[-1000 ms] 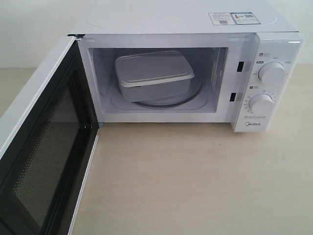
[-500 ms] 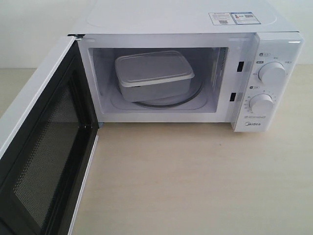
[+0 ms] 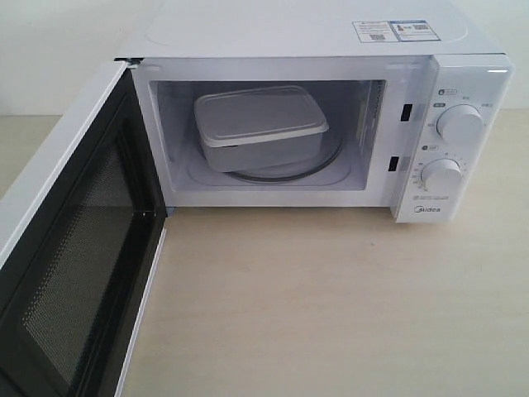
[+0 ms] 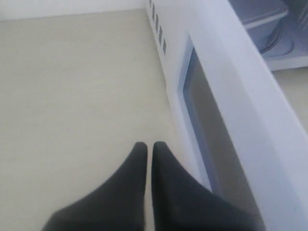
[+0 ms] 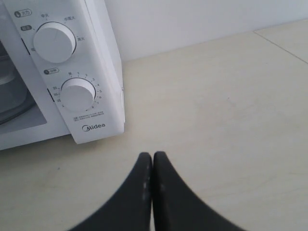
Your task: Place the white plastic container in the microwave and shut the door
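Only the left gripper has moved in the last second. The white plastic container (image 3: 260,128) sits inside the microwave (image 3: 314,33), so only the door (image 3: 74,248) is left, still wide open. The left gripper (image 4: 145,147), tips pressed together and empty, hangs just outside it; I'd guess a sideways push comes next. The right gripper (image 5: 152,156) is likewise pinched together, idle over the worktop (image 3: 331,306).

You have 1 table (image 3: 331,306): pale beige top with a faint wood grain, matte, running back to a white wall (image 3: 50,50). Directly on it you have 1 item: the microwave (image 3: 273,33), white, standing toward the back of the top. Its door (image 3: 74,273) is swung wide open at the left, its lower edge just above the tabletop.
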`<state>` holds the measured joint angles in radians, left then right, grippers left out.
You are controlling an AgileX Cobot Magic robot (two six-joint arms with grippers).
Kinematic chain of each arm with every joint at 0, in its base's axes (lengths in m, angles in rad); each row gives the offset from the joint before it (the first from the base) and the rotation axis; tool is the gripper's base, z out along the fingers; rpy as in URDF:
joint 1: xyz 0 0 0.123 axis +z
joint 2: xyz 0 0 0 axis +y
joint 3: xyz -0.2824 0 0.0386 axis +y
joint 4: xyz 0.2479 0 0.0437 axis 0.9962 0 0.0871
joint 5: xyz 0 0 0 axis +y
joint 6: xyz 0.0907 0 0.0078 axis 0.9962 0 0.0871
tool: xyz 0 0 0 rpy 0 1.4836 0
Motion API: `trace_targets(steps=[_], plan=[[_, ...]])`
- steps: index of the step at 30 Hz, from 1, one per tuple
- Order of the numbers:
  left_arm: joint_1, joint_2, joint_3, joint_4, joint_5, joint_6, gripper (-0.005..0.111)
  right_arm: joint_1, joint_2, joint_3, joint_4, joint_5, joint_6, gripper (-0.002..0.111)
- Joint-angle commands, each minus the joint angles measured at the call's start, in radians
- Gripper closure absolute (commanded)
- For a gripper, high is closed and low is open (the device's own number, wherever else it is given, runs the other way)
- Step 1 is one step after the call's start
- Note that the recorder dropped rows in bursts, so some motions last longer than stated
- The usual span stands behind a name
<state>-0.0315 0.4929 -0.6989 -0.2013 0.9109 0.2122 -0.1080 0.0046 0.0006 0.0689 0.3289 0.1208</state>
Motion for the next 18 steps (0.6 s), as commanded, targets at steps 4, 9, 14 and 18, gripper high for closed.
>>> trace_targets(steps=[4, 9, 14, 18], plan=[[-0.002, 0.090, -0.089, -0.196, -0.087, 0.068, 0.102, 0.000, -0.005, -0.001, -0.005, -0.008, 0.001, 0.108], [-0.002, 0.301, -0.291, -0.204, 0.107, 0.121, 0.102, 0.000, -0.005, -0.001, -0.005, -0.008, 0.001, 0.108], [-0.002, 0.469, -0.421, -0.165, 0.283, 0.140, 0.102, 0.000, -0.005, -0.001, -0.005, -0.008, 0.001, 0.108], [-0.002, 0.541, -0.410, -0.203, 0.310, 0.317, 0.102, 0.000, -0.005, -0.001, -0.005, -0.008, 0.001, 0.108]])
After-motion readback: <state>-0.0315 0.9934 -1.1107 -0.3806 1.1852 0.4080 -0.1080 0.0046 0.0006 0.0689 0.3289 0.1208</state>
